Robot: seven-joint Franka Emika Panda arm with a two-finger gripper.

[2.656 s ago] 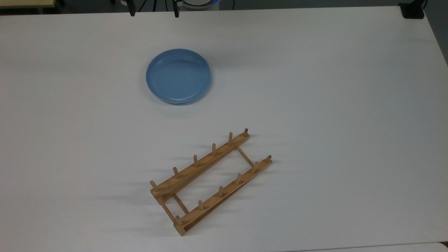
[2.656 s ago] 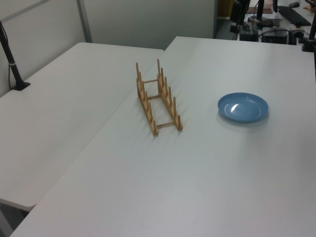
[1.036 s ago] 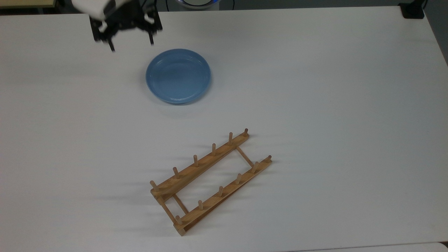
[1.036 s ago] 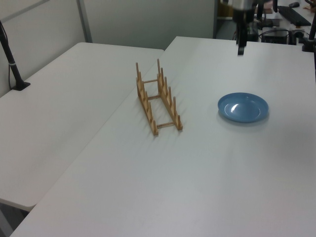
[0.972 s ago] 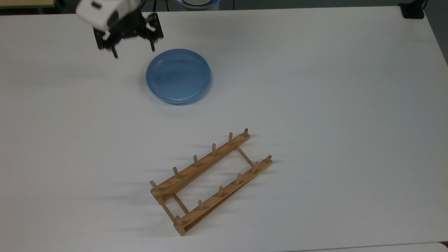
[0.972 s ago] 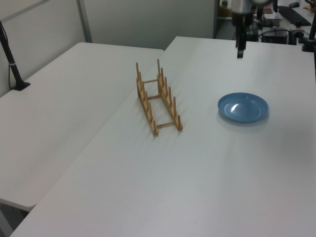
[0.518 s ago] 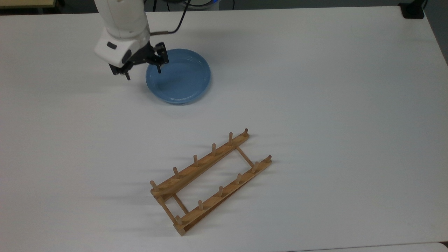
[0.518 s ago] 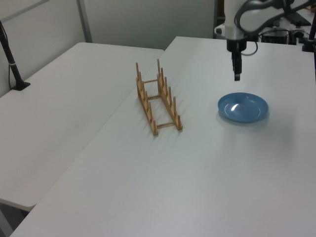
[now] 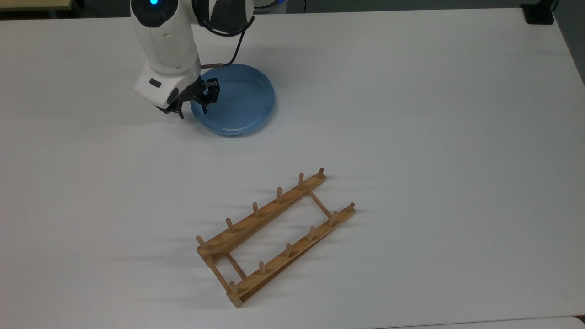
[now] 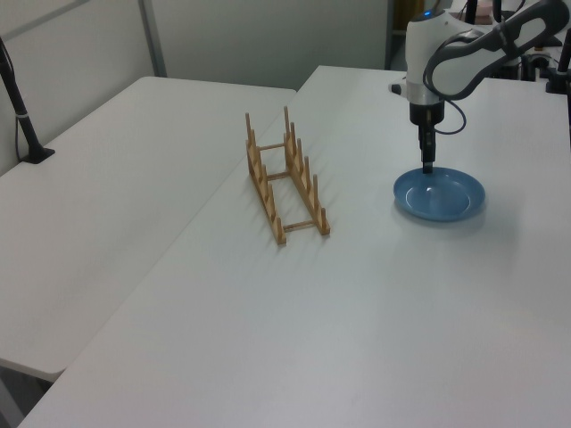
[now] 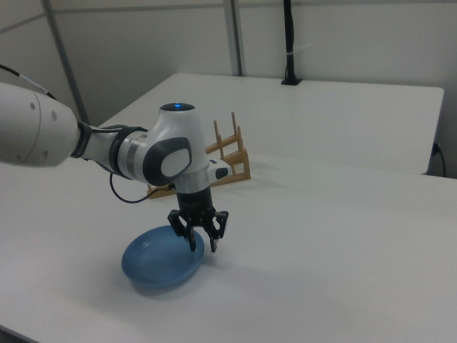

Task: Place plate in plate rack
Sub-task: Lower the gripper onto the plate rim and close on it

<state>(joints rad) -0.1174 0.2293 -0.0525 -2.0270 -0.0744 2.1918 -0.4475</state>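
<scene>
White bench (image 9: 411, 114): plate (image 9: 242, 103) lies flat, well apart from empty plate rack (image 9: 274, 235). My gripper (image 9: 192, 110), absent seconds ago, has descended astride plate rim, jaws open, nothing held. I judge grasp imminent.

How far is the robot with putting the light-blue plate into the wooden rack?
Early stage. Done: the open gripper is at the rim of the round light-blue plate, one finger on each side of it. In hand: nothing; the plate lies flat on the white table. Left: grip, lift, and slot it into the empty wooden peg rack.
</scene>
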